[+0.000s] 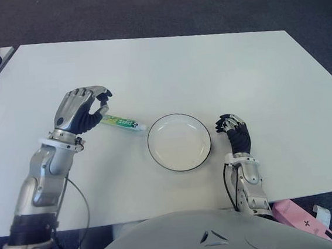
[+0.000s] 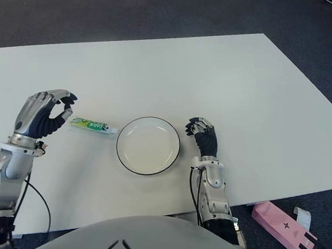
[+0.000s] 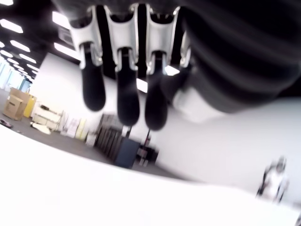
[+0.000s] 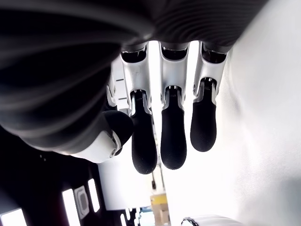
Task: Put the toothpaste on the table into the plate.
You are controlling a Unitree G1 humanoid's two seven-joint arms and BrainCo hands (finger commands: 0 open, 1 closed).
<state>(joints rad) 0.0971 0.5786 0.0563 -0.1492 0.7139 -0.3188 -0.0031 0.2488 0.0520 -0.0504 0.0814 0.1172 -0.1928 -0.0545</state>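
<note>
Nearest the robot's body, the right robot hand (image 1: 233, 131) is seen just beside the plate (image 1: 179, 141), on its right; its fingers are loosely curled and nothing is held in them, as its wrist view confirms. The plate lies on the white worktop (image 1: 255, 74), empty, close to the near edge and roughly in front of the torso. To the plate's left the toothpaste (image 1: 122, 123) is found lying flat on the worktop, its capped end just beside the plate's rim and its far end under the fingertips of the left robot hand (image 1: 82, 111). Its long axis runs from the left robot hand toward the plate, slanting slightly toward the robot at the cap end. The left robot hand is held over the tube's tail with fingers curled down and thumb brought near them; no grasp is shown, and the fingertips are well above the tube, not touching it. In its wrist view only bent fingers with nothing between them are seen. The left robot hand is judged far the nearer to the tube, so a short carry rightward toward the plate would be called for.
</note>
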